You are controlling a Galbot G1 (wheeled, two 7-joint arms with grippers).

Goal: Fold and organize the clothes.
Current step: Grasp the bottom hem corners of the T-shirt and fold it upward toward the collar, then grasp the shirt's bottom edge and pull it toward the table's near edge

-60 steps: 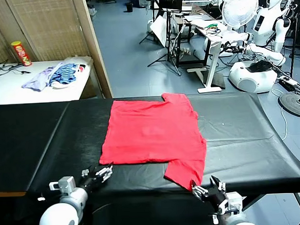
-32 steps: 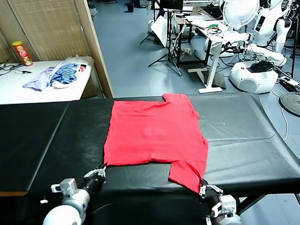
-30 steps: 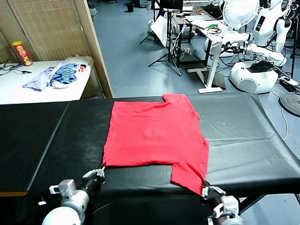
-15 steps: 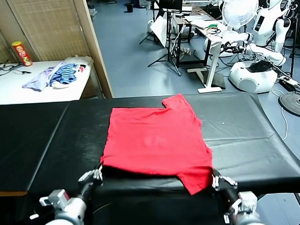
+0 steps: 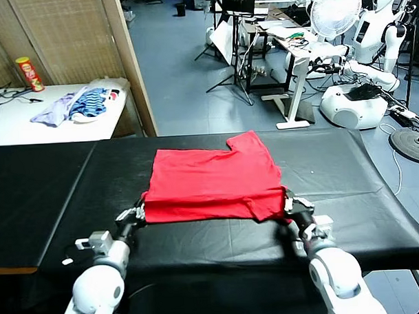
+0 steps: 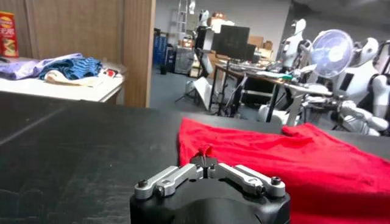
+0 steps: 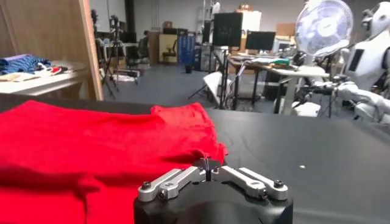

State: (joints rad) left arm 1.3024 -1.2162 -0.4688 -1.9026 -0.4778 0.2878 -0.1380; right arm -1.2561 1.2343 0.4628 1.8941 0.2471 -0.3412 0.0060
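Note:
The clothes are one bright red T-shirt lying on the black table, its near part doubled over into a shorter band. One sleeve points to the far side. My left gripper sits at the near left corner of the fold, shut with a pinch of red cloth between its tips. My right gripper is at the near right corner, fingers together on the cloth's edge. The shirt spreads just beyond the left jaws, and the shirt lies directly ahead of the right jaws.
A white side table at the back left carries a heap of purple and blue-striped garments and a red can. A wooden partition stands behind the black table. Desks, a fan and other robots fill the floor beyond.
Both grippers have moved from the table's near edge toward the middle, carrying the shirt's near hem and sleeve up and over onto the rest of the shirt.

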